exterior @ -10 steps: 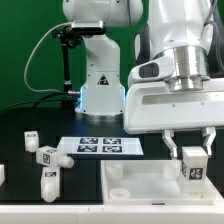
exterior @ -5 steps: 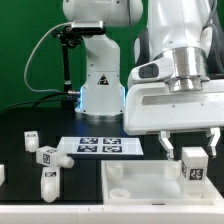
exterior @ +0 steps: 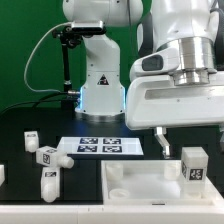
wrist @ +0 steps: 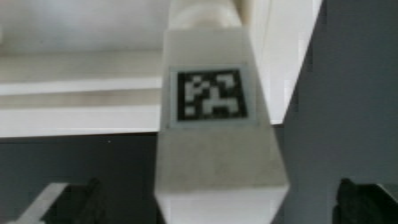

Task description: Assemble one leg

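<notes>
A white leg with a black-and-white tag stands upright on the large white square panel, at the exterior view's right. My gripper is open just above it, its fingers spread to either side and not touching the leg. In the wrist view the leg fills the middle between the two dark fingertips, with the gripper centred on it and the panel behind. Three more legs lie loose on the black table at the exterior view's left.
The marker board lies on the table between the loose legs and the panel. The arm's white base stands behind it. A small white part shows at the exterior view's left edge.
The gripper has opened wider and risen off the leg. The leg stays upright on the panel where it was.
</notes>
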`<state>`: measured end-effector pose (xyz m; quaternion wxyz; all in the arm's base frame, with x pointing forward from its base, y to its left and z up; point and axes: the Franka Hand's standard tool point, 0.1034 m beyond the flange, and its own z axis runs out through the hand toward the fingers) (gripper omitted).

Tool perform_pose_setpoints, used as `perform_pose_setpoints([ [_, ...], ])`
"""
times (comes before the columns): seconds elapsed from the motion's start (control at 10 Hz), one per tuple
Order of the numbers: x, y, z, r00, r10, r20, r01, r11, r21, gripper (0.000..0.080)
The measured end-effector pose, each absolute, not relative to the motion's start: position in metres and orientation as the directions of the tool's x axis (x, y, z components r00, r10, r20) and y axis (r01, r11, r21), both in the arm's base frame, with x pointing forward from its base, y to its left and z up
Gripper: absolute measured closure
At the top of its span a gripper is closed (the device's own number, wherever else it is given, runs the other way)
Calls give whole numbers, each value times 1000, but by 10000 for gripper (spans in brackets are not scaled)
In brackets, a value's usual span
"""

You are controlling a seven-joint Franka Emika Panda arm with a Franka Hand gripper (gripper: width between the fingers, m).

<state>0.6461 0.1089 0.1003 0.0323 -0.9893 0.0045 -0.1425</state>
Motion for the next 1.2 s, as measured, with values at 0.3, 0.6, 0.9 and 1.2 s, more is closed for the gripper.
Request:
perform_pose_setpoints([
  [0.3,642,109,93,995,-21,101,-14,-998,-69,151],
  [0.6,637,110,84,998,-51,-26,-52,-996,-68,151],
  [0.9,634,112,81,993,-112,-38,-114,-991,-64,278],
  [1.2,634,112,80,976,-215,-45,-217,-974,-60,514],
])
